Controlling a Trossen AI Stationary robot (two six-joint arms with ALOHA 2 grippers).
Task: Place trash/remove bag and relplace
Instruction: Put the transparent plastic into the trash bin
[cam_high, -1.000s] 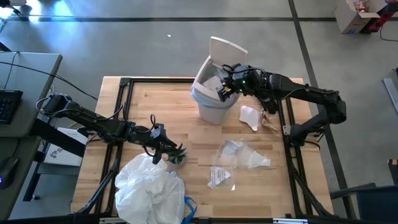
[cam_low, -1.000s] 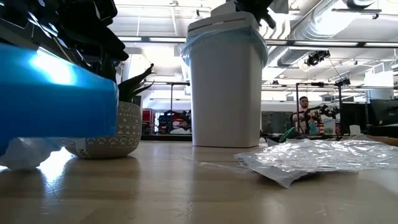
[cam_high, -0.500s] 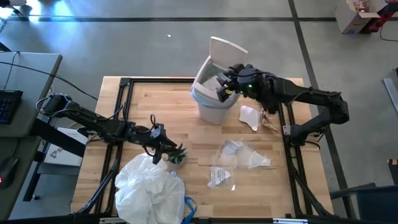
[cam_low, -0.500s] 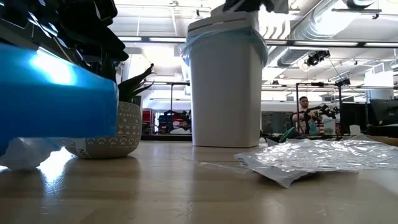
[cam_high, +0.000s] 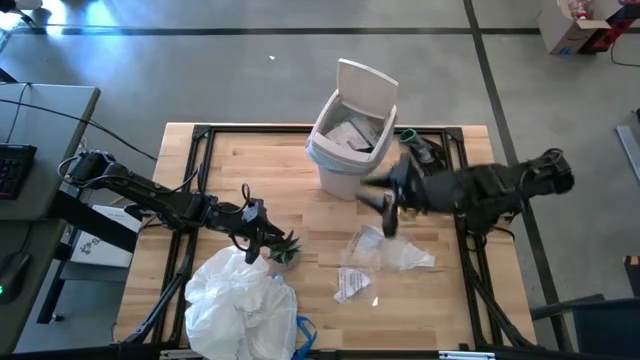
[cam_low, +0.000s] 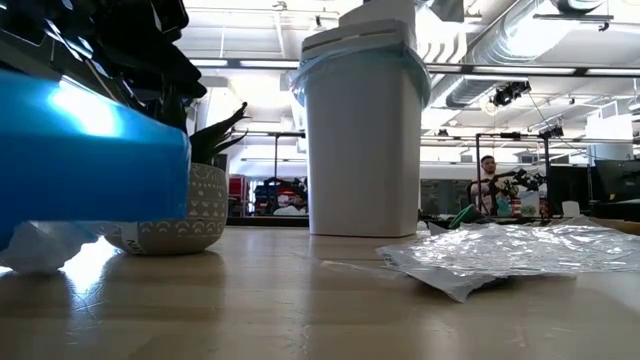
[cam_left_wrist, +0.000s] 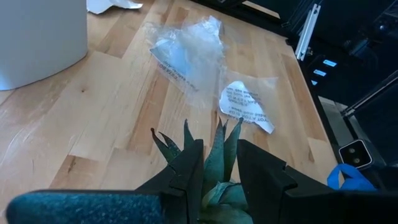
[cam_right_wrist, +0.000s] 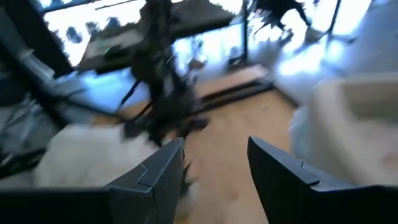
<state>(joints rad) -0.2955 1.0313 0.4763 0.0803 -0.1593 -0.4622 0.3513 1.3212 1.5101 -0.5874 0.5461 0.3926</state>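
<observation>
Wooden worktop (cam_high: 230, 160) first, it carries everything. Next biggest is the crumpled white bag pile (cam_high: 240, 305) at the near left edge. The white bin (cam_high: 345, 145) stands toward the far side, lid flipped up; the light-blue bag (cam_low: 362, 60) is in it, folded over the rim, with pale trash inside. The right gripper (cam_high: 388, 200) sits just beside the bin on the near side, above the bare wood between bin and wrappers, blurred; its fingers (cam_right_wrist: 283, 177) are spread apart with nothing between them. The left gripper (cam_high: 268, 238) is at the small potted plant (cam_high: 284, 250), fingers (cam_left_wrist: 186, 171) closed in around its green leaves. Clear plastic wrappers (cam_high: 385, 248) lie on the wood right of the plant, and a white paper scrap (cam_high: 353, 284) lies just nearer than them.
</observation>
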